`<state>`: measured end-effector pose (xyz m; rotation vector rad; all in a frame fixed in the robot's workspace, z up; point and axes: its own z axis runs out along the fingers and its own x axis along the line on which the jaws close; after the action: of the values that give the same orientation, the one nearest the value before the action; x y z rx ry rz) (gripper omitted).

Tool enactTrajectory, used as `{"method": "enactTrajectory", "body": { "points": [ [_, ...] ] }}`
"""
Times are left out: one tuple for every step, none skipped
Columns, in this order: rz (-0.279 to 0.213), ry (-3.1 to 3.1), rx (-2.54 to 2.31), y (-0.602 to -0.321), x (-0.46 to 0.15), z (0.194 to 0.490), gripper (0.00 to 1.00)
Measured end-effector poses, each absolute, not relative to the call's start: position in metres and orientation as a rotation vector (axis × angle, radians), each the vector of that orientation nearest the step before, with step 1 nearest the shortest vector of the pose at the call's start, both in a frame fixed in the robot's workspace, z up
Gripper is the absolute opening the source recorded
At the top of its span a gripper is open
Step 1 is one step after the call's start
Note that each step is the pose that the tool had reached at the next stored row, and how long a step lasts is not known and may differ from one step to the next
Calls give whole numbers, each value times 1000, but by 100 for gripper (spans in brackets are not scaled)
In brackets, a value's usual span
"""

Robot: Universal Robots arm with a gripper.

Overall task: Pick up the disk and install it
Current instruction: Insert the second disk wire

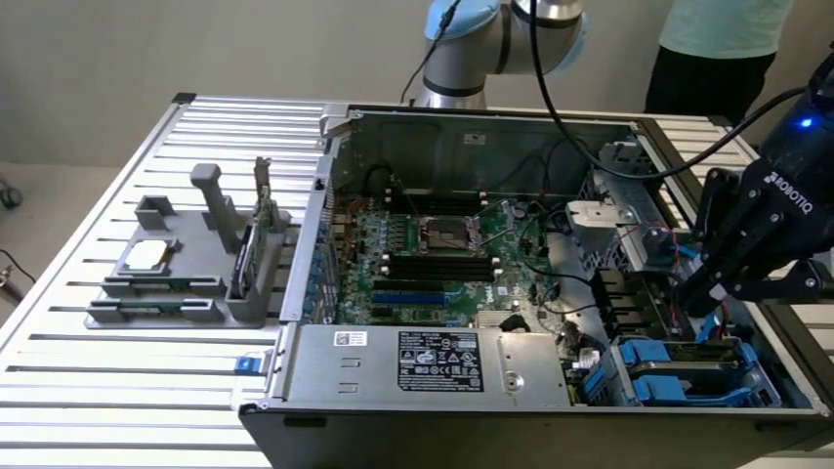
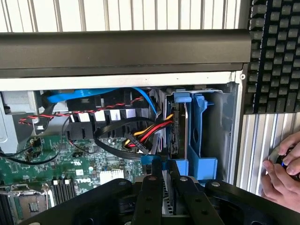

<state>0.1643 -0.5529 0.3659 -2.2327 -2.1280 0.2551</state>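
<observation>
Claw [image 1: 705, 296] fingers stand narrowly apart, empty above the blue carrier edge of the disk [image 2: 180, 136], which stands on edge in the drive bay of the open computer case [image 1: 431, 132]. Nearby, a hand [image 2: 281, 171] rests on the slatted table [image 1: 117, 410].

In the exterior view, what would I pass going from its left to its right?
Grey holder with a chip → motherboard in the open computer case → blue drive carriers → gripper, above the drive bay.
</observation>
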Motion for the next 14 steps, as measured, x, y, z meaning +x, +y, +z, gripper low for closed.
{"method": "enactTrajectory", "body": {
  "points": [
    [255, -2128, -2233, -553, 164, 366, 16],
    [255, -2128, -2233, -553, 164, 365, 16],
    [255, -2128, -2233, -553, 164, 365, 16],
    [255, -2128, -2233, -553, 164, 365, 16],
    [255, -2128, -2232, -553, 164, 364, 16],
    [255, -2128, -2233, -553, 164, 364, 16],
    [255, -2128, -2233, -553, 164, 364, 16],
    [255, -2128, -2232, -554, 164, 363, 16],
    [256, -2128, -2232, -554, 164, 362, 16],
    [257, -2127, -2232, -555, 164, 361, 16],
    [259, -2126, -2231, -556, 164, 359, 16],
    [260, -2126, -2230, -556, 164, 358, 16],
    [262, -2125, -2229, -557, 164, 356, 16],
    [263, -2125, -2228, -558, 164, 355, 16]
  ]
}}
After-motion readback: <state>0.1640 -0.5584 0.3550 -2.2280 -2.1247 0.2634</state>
